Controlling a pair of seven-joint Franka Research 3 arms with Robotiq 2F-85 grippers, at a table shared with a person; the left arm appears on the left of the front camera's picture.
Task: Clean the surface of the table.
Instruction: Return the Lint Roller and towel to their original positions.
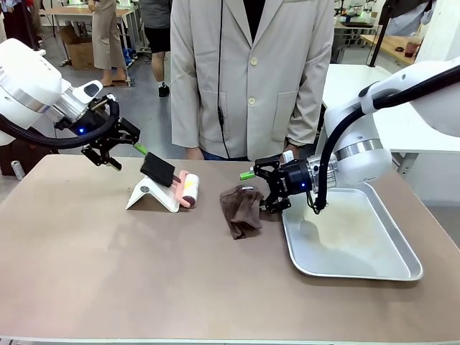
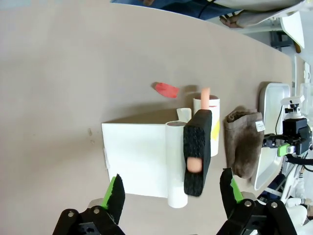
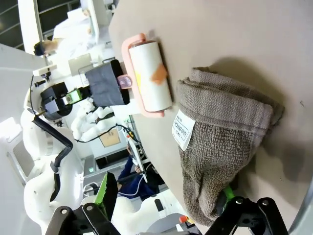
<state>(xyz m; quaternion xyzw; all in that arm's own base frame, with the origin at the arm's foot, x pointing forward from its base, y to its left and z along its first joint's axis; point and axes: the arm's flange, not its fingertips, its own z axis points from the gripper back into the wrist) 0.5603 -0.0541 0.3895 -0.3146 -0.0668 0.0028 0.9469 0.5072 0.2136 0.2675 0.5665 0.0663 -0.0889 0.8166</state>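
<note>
The brownish table carries a lint roller with a pink frame and a black foam handle, leaning on a white stand. My left gripper hovers open just left of and above it. In the left wrist view its fingers straddle the stand and the handle without touching. A crumpled brown cloth lies mid-table. My right gripper is open at the cloth's right edge, and the cloth reaches one finger.
A shiny metal tray sits at the right under my right arm. A small red scrap lies on the table beyond the stand. A person in a pale coat stands at the far edge.
</note>
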